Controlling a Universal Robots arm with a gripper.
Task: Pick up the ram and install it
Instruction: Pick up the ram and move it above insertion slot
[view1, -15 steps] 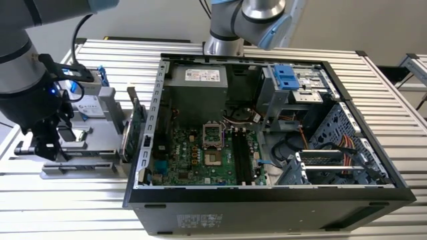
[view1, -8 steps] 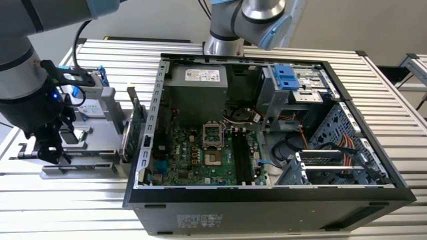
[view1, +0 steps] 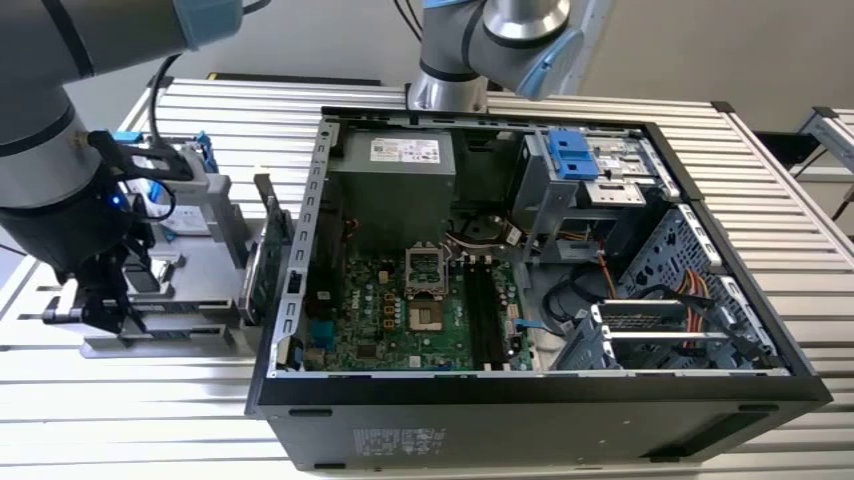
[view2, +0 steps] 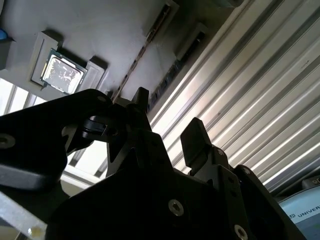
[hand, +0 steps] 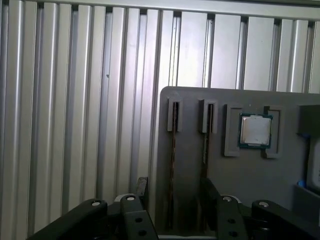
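Ribbed metal counter (view1: 134, 420) carries a grey holder (hand: 240, 180) and, to the exterior view's right of it, an open computer case (view1: 534, 400). The claw (hand: 175, 187) hangs over the holder, its fingers (hand: 142, 186) spread wide, gripping nothing. The ram (hand: 172, 150) stands on edge in a holder slot, in line with the gap between the fingers. A second stick (hand: 205, 145) stands in the next slot, and a processor chip (hand: 255, 130) lies nearby.
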